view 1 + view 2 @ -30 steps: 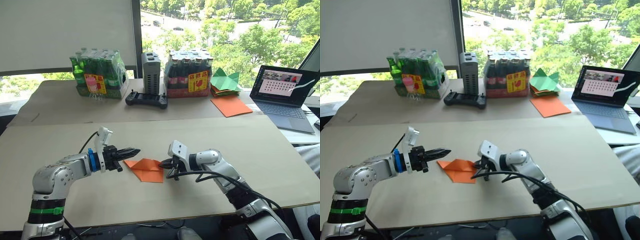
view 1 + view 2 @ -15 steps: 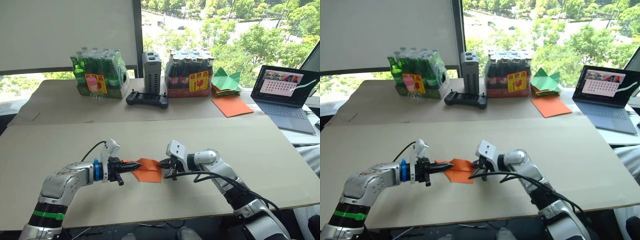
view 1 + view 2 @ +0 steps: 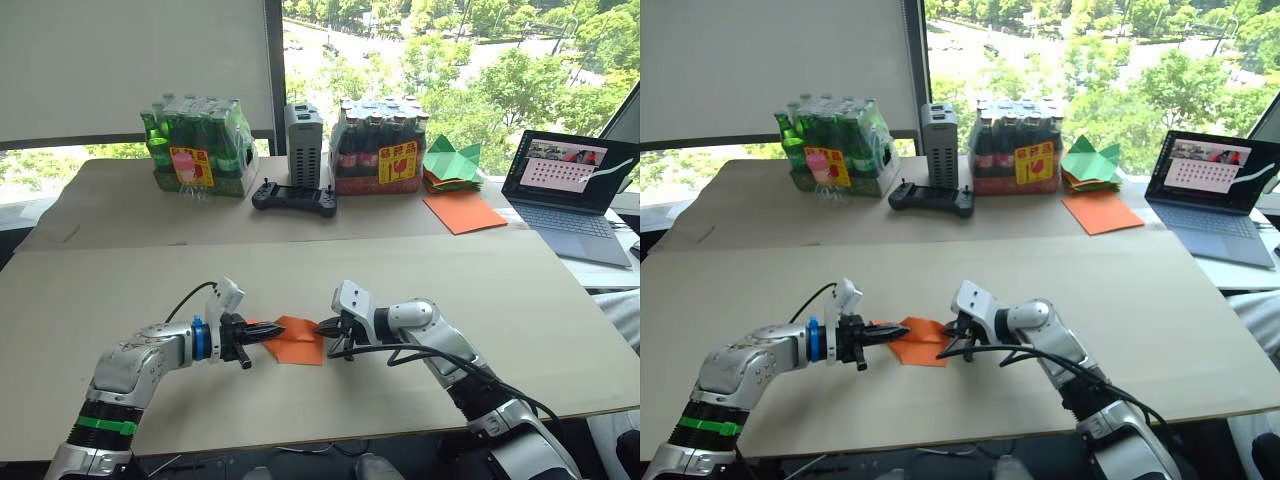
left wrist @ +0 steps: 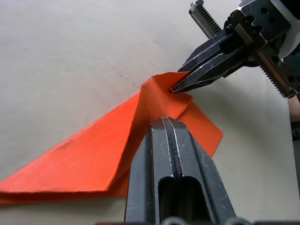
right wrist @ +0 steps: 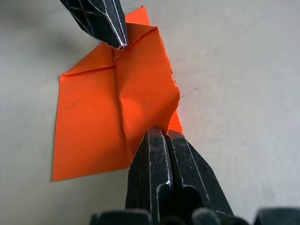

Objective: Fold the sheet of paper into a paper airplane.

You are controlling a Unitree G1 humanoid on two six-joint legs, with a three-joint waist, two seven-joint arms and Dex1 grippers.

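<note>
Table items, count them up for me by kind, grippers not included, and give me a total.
Shrink-wrapped bottle packs: 2, green bottles and dark bottles
Orange paper: 2, folded sheet of paper and flat sheet
Green paper shapes, one pile: 1
Black controller: 1
Grey box: 1
Laptop: 1
Total: 8
</note>
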